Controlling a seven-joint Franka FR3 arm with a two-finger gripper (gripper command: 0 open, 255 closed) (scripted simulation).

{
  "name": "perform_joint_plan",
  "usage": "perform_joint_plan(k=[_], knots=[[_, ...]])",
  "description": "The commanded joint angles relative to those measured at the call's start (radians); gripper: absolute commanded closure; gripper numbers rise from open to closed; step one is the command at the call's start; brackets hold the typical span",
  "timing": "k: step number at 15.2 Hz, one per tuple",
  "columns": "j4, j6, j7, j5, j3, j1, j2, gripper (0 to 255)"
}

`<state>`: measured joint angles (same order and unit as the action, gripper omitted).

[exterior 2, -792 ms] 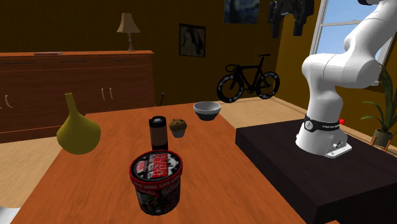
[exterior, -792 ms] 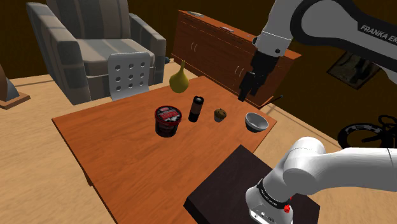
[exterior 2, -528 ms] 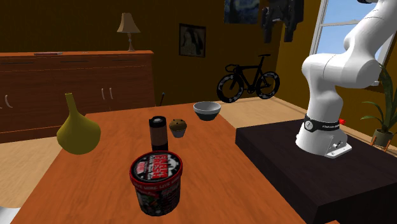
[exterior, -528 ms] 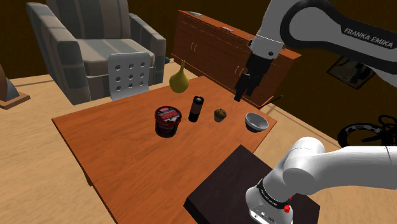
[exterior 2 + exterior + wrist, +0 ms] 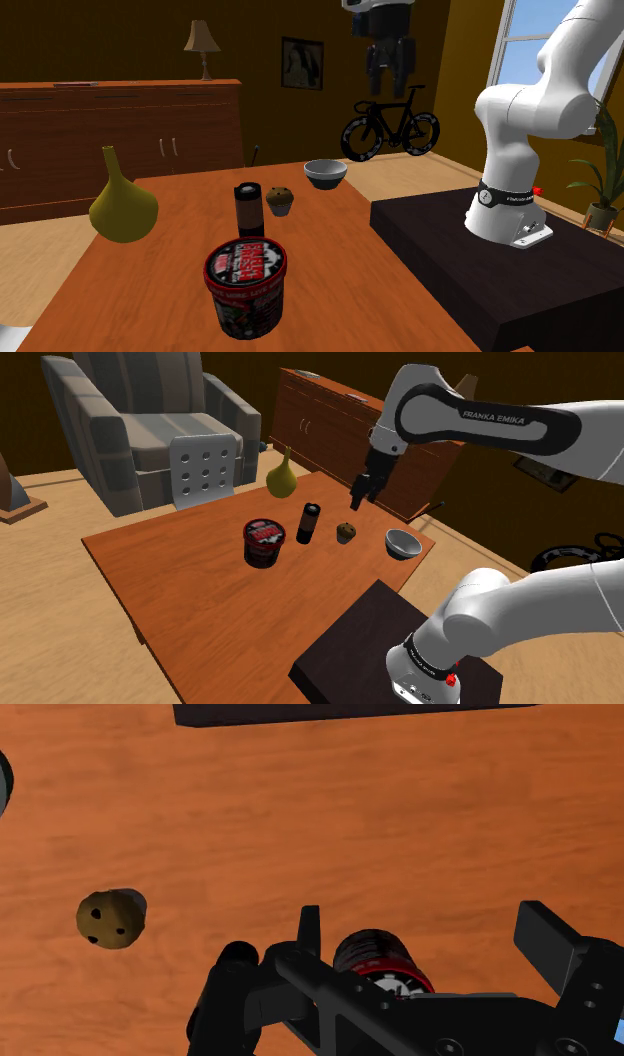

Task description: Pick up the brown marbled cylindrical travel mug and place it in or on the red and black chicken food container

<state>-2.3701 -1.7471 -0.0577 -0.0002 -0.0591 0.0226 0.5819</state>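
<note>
My gripper (image 5: pixel 358 495) hangs high above the table (image 5: pixel 180 602), with the fingers apart and nothing between them. The dark travel mug (image 5: pixel 307 522) stands upright well below me, between the muffin (image 5: pixel 346 533) and the red and black container (image 5: pixel 264 542), which is farther from my gripper.

Wood-grain table (image 5: pixel 200 602), seemingly glossy bowl (image 5: pixel 403 545)
</note>
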Motion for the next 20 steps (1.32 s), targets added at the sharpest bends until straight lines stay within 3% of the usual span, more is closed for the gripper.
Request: perform_joint_plan(k=[1,10,20], knots=[[-0.006,-0.066,-0.029,-0.012,-0.021,0.008,-0.057,0],[0.088,-0.281,-0.151,-0.021,-0.104,0.032,-0.359,0],[0.319,-0.425,-0.297,0.047,-0.156,0.071,-0.731,0]])
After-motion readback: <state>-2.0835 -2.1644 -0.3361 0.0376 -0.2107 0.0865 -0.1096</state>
